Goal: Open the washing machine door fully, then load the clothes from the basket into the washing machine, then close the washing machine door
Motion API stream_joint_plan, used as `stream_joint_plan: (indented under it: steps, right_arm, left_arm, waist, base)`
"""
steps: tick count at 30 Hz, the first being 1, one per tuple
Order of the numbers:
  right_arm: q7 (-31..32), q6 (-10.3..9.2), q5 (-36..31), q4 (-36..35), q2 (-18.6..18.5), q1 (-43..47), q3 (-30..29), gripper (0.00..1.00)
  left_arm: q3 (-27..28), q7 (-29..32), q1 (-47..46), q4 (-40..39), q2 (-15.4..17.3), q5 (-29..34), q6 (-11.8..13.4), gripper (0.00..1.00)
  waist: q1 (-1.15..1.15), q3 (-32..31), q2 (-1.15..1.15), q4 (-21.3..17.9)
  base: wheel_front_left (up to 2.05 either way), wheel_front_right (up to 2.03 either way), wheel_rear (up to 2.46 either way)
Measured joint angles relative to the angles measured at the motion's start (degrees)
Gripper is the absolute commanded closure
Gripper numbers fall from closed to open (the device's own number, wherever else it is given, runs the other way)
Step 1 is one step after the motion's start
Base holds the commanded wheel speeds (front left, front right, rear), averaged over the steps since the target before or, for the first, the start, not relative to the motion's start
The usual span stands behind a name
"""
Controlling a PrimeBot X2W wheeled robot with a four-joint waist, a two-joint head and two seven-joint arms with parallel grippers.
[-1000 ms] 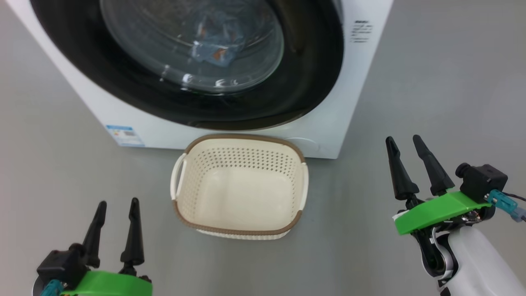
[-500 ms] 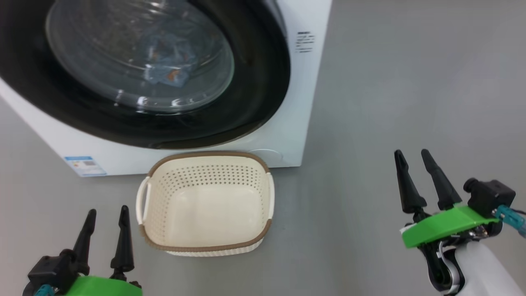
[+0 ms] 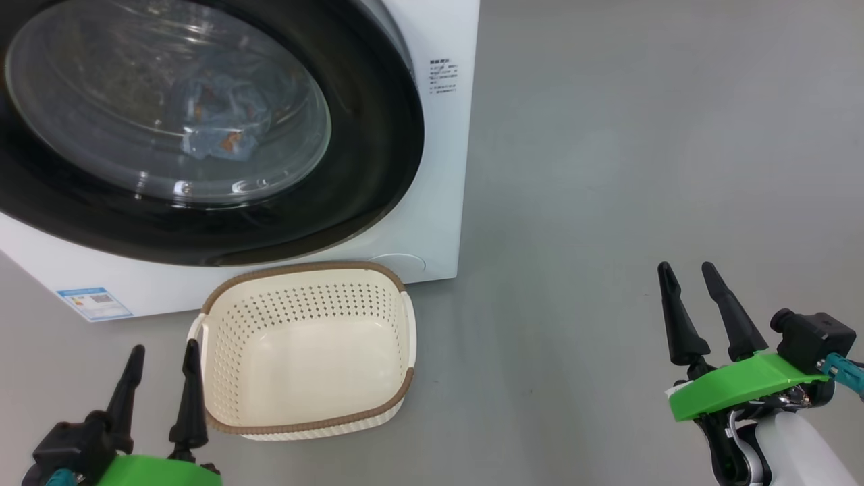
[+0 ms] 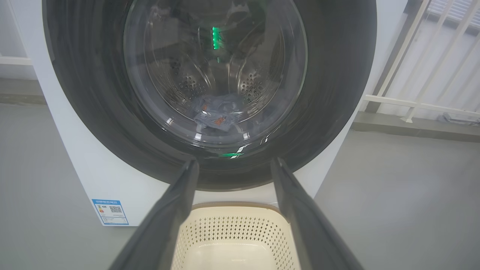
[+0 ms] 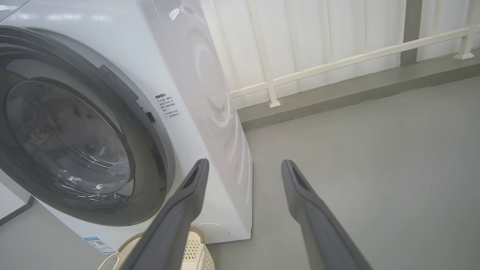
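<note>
Washing machine door (image 3: 368,175) closed on washing machine (image 3: 442,169). Clothes (image 3: 216,128) lie in the drum, seen through the glass. Basket (image 3: 304,270) on floor (image 3: 607,202) at door's 6 o'clock. Left gripper (image 3: 166,345) at basket's 8 o'clock, fingers spread. Right gripper (image 3: 686,265) at basket's 3 o'clock, well apart, also spread.

white washer (image 3: 442,169), black door rim (image 3: 364,169), blue orange-printed clothes (image 4: 216,117), cream perforated basket (image 3: 307,312) with brown rim.
</note>
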Motion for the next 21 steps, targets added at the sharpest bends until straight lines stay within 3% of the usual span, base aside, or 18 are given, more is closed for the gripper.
stream_joint_plan:
  steps: [21]
  right_arm:
    - [0.00,0.00,-0.01,-0.40,0.15,1.10,-0.38,0.00]
  left_arm:
    - [2.03,0.00,1.04,-0.11,-0.56,2.14,0.00,0.00]
  waist:
    - [0.00,-0.64,0.00,0.02]
  base:
    - [0.00,0.00,0.00]
